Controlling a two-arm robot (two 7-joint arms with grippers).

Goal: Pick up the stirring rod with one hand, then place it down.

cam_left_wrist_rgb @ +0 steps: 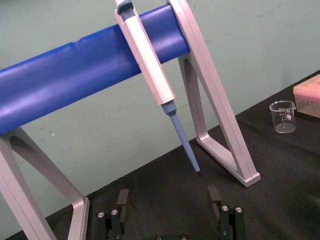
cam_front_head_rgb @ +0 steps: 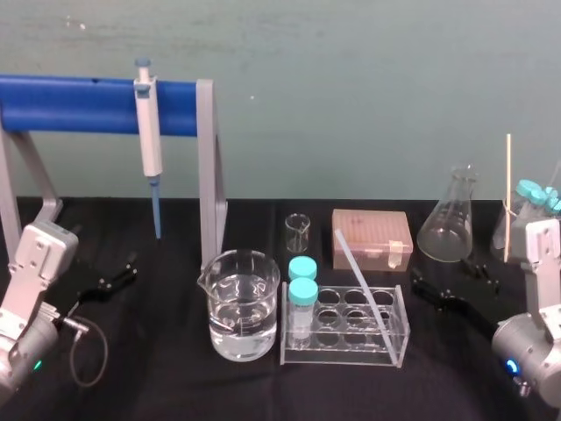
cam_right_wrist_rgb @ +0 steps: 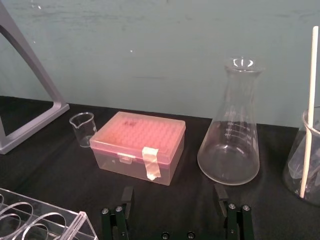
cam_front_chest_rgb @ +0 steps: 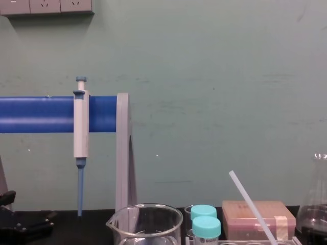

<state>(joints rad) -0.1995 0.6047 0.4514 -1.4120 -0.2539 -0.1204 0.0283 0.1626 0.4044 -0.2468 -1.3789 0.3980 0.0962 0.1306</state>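
Nearest you, by the table's point(cam_front_head_rgb: 175, 386) front-left corner, the left gripper point(cam_left_wrist_rgb: 167, 197) sat low, its fingers spread and gripping nothing. By the front-right corner, the right gripper point(cam_right_wrist_rgb: 174, 194) was likewise released and empty. Near the middle of the front edge you had a beaker of water point(cam_front_head_rgb: 244, 307), with a clear tube rack point(cam_front_head_rgb: 337, 351) just beside it. The stirring rod point(cam_front_head_rgb: 359, 274) leaned in that rack, its upper end tipped back and left. Farther back sat a small beaker point(cam_front_head_rgb: 297, 232), a pink box point(cam_front_head_rgb: 372, 239) and a conical flask point(cam_front_head_rgb: 449, 219). A pipette point(cam_front_head_rgb: 149, 140) hung on a blue-barred stand point(cam_front_head_rgb: 79, 103) at the back-left corner.
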